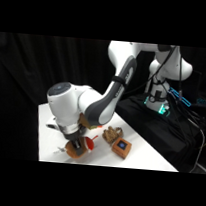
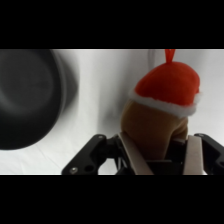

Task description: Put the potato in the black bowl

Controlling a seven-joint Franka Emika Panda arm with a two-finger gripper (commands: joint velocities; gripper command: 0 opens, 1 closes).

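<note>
Gripper point(image 2: 156, 157) with its two pale fingers point(image 2: 131, 155) clamped on the potato point(image 2: 152, 125), a smooth, rounded orange-brown lump capped by a red hat-like piece with a white trim. Wrist view only: the black bowl point(image 2: 27, 97), glossy and deep-sided, lies just beside the potato, apparently not touching it. Side view only: a knobbly tan-brown object point(image 1: 111, 134) and a square brown block point(image 1: 122, 147) with a blue mark rest on the white table point(image 1: 147, 157), near the held potato point(image 1: 76, 150).

Side view from beside the table point(image 1: 48, 132), looking across and down, wrist view very near above the gripper point(image 2: 159, 155), both sharing the potato point(image 2: 162, 112).
</note>
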